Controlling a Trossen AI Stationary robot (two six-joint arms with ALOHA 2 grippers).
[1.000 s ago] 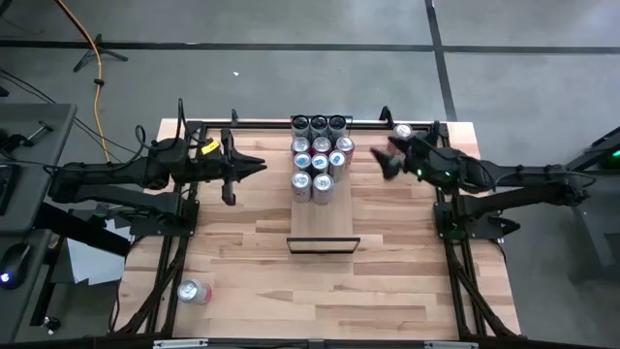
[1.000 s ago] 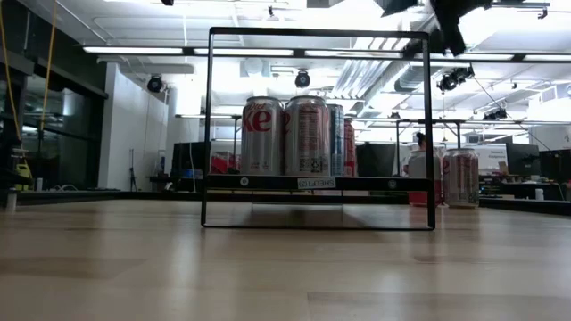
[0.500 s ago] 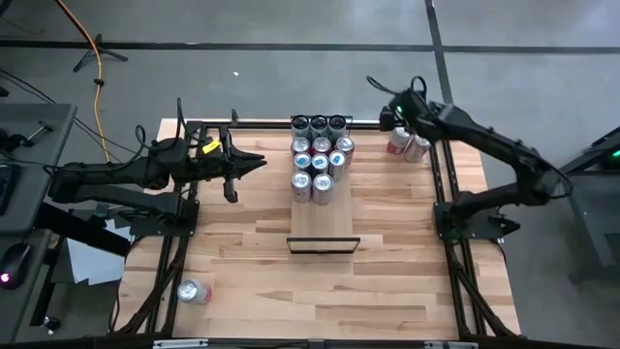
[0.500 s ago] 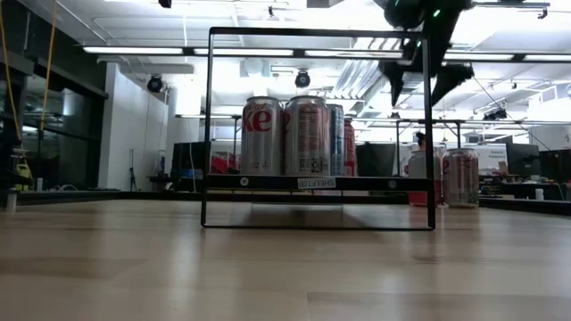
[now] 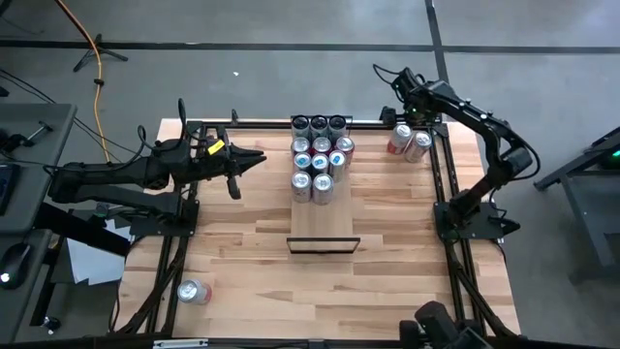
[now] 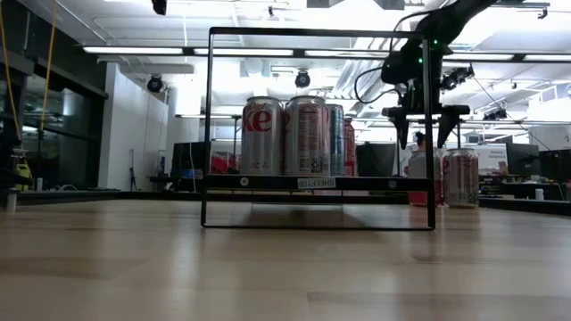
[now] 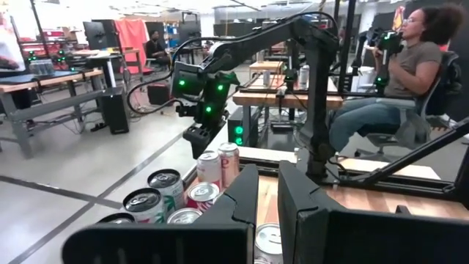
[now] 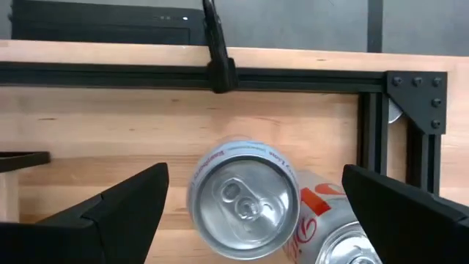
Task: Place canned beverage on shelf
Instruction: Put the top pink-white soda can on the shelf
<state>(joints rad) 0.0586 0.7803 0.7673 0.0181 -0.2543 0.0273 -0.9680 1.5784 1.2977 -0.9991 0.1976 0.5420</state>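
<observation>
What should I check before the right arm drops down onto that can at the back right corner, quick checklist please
1. Right gripper fingers spread wide: ok.
2. Upright can lies between the fingers: ok.
3. Second can touching it beside one finger's path: not ok.
4. Free space on the shelf in front of the cans already there: ok.
5. Left gripper shut, waiting left of the shelf: ok.
6. Height above the can top: ok.
</observation>
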